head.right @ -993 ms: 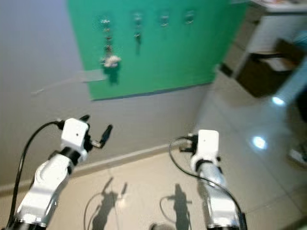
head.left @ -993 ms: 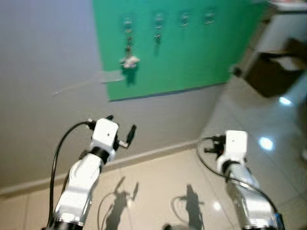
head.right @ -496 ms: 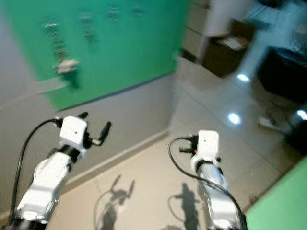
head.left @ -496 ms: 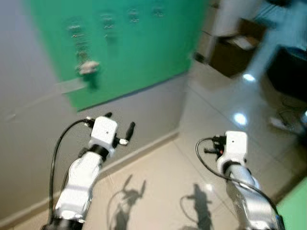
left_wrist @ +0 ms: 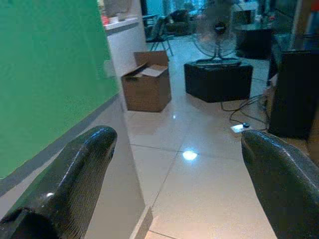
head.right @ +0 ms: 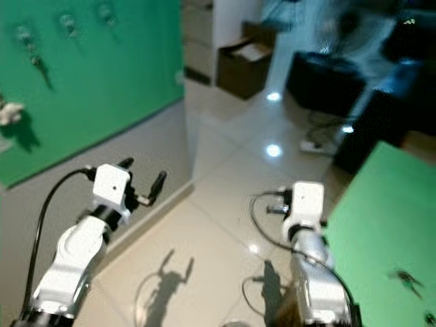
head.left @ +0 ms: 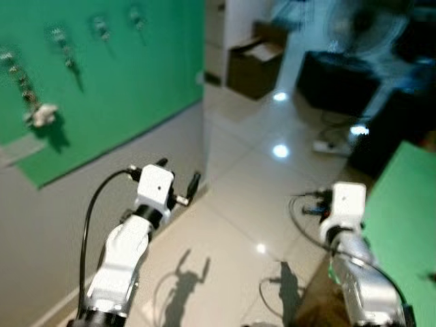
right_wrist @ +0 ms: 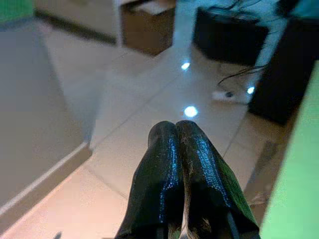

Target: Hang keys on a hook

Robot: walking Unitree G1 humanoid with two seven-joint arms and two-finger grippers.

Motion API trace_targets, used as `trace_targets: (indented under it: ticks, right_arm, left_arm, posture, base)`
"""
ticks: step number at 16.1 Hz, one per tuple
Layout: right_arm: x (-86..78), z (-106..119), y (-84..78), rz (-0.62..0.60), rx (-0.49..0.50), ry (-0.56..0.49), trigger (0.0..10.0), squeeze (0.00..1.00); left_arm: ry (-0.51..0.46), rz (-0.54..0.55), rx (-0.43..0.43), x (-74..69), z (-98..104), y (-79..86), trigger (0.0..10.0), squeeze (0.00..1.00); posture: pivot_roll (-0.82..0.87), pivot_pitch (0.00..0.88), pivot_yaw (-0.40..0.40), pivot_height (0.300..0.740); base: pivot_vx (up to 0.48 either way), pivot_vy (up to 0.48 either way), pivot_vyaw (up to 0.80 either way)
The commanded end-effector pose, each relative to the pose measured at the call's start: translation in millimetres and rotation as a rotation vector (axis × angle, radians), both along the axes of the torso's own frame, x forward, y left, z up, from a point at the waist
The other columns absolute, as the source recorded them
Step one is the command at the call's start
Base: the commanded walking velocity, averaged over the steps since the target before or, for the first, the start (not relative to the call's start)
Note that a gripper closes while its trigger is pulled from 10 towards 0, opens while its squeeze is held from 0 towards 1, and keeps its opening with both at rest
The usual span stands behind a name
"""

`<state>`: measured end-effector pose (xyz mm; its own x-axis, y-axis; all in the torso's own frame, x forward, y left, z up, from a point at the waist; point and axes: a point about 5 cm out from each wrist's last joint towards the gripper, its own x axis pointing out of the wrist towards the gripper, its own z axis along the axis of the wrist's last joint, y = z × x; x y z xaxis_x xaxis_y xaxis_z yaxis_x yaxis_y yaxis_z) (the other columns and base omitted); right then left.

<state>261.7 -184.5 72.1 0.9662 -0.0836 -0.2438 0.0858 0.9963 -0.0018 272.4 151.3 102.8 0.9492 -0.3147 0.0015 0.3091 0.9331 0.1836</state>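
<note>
The keys (head.left: 39, 116) hung from a hook (head.left: 11, 57) on the green board (head.left: 116, 75) — the left gripper (head.left: 178, 182) spread wide, the right gripper (right_wrist: 182, 164) pressed together, both held over the floor (head.left: 231, 204).

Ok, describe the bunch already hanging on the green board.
On the robot's left, a green wall board carries a row of four small hooks. The long chain hangs from the leftmost hook; it alone ends in a whitish lump.

A board (head.left: 122, 75) with hooks (head.left: 100, 26) hangs on the wall at left; a cardboard box (head.left: 255, 61) sits on the floor ahead, a table (head.right: 381, 225) at right.
</note>
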Motion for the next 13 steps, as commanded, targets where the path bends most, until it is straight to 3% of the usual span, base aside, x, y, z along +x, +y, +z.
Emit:
trace_targets:
  ticks: [1, 13]
  right_arm:
    - [2.0, 6.4, 2.0, 0.0, 0.0, -0.033, 10.0, 0.0]
    - [-6.6, -2.7, -2.1, -0.027, -0.058, 0.019, 10.0, 0.0]
  left_arm:
    - [-0.013, 0.027, -0.009, 2.9, 3.3, 5.2, 10.0, 0.0]
    - [-0.015, 0.001, -0.034, 5.3, 3.3, -0.6, 10.0, 0.0]
  posture:
    - [-0.03, 0.0, 0.014, 0.74]
    - [-0.04, 0.0, 0.024, 0.74]
  base:
    - [0.0, 0.0, -0.8]
    - [0.0, 0.0, -0.8]
